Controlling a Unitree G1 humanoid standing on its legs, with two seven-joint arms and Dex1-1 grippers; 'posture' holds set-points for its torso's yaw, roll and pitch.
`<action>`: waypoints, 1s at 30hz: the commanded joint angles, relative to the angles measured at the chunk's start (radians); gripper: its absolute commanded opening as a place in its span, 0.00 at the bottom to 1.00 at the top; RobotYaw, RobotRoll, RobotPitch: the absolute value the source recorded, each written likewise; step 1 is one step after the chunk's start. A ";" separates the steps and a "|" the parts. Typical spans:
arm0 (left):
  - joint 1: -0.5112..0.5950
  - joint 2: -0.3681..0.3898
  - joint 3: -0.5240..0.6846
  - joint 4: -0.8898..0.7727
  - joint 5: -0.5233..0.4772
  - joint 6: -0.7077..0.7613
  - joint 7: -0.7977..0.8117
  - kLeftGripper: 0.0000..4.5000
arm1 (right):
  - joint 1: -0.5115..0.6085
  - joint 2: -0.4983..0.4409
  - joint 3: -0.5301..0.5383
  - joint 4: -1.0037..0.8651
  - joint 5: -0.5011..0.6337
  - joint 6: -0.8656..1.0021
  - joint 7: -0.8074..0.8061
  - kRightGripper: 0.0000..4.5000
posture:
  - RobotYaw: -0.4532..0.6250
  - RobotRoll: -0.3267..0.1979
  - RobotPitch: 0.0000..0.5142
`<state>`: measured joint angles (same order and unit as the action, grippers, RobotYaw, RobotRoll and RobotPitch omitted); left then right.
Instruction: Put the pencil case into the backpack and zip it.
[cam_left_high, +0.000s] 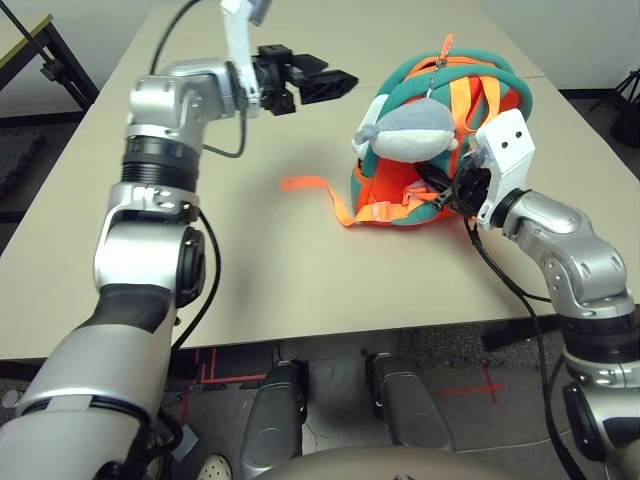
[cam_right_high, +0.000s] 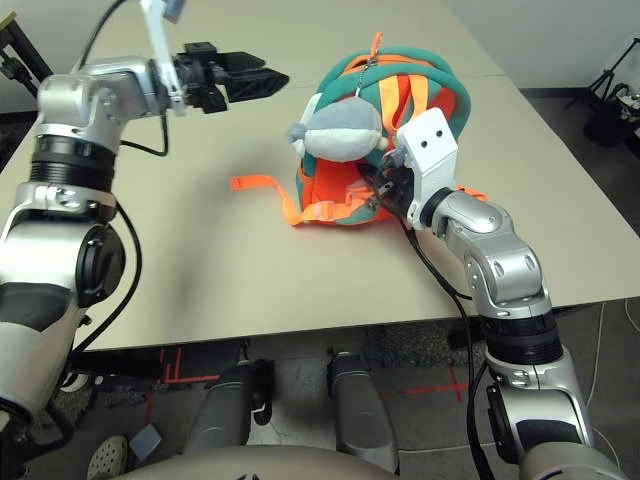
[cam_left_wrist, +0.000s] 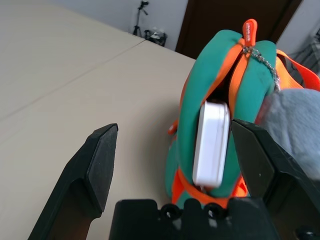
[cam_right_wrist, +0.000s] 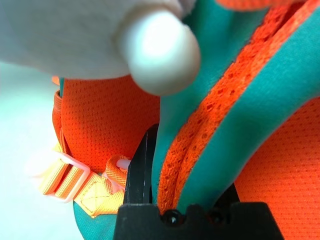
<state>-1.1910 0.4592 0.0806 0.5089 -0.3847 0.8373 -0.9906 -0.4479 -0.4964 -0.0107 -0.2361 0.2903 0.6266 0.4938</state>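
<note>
White pencil case (cam_left_wrist: 211, 145) on edge in the backpack's (cam_left_wrist: 200, 90) open zip, its long axis running along the opening.
My left fingers (cam_left_wrist: 100, 167) stand wide, with nothing between them, over the bench (cam_left_high: 250, 240) to the left of the backpack. My right fingers (cam_right_wrist: 141, 172) hold a fold of the backpack's teal-and-orange fabric between them, near its orange buckle strap (cam_left_high: 385, 211). The case sits partly inside, between the two orange-edged sides of the gap, one long narrow side facing out toward my left arm; one short end points toward the zip's top, the other toward the backpack's base. I cannot tell how deep it goes. The grey-and-white plush toy (cam_left_high: 412, 132) hangs on a chain against the backpack, beside the opening.
</note>
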 joint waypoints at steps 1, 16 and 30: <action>0.055 0.005 0.017 -0.088 -0.035 0.063 0.039 1.00 | 0.001 0.003 0.022 0.027 -0.012 0.003 0.012 0.09 | 0.31 0.62 0.28; 0.099 -0.066 -0.063 -0.099 -0.049 0.049 0.022 0.00 | -0.004 0.012 0.023 0.031 -0.028 0.001 0.013 0.09 | 0.28 0.62 0.27; -0.073 -0.288 -0.123 0.429 0.098 -0.313 0.035 0.00 | -0.010 0.031 0.019 0.038 -0.043 -0.005 -0.002 0.09 | 0.26 0.62 0.26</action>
<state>-1.2421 0.1987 -0.0369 0.8884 -0.3106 0.5685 -0.9752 -0.4597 -0.4742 -0.0114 -0.2221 0.2510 0.6194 0.4883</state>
